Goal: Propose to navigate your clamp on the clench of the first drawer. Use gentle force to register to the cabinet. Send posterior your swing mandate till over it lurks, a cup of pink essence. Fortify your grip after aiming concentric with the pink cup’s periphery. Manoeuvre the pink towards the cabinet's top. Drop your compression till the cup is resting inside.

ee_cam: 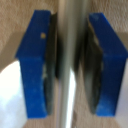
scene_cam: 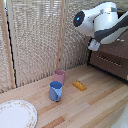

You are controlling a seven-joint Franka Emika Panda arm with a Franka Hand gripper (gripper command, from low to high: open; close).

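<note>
In the wrist view my clamp [ee_cam: 69, 65] has its two blue fingers [ee_cam: 35, 65] on either side of a thin silver bar [ee_cam: 68, 25], the clench of the first drawer. The dark pads lie against the bar. The exterior view shows the white arm reaching down to the upper front corner of the dark brown cabinet [scene_cam: 114, 59] at the exterior view's right, with the clamp [scene_cam: 94, 45] at the first drawer. The pink cup [scene_cam: 59, 76] stands upright on the wooden table, far from the clamp toward the exterior view's left.
A blue mug [scene_cam: 55, 91] stands just in front of the pink cup. A small orange object [scene_cam: 79, 85] lies between the cups and the cabinet. A patterned white plate [scene_cam: 17, 114] sits at the table's near left corner. A woven screen [scene_cam: 35, 35] stands behind the table.
</note>
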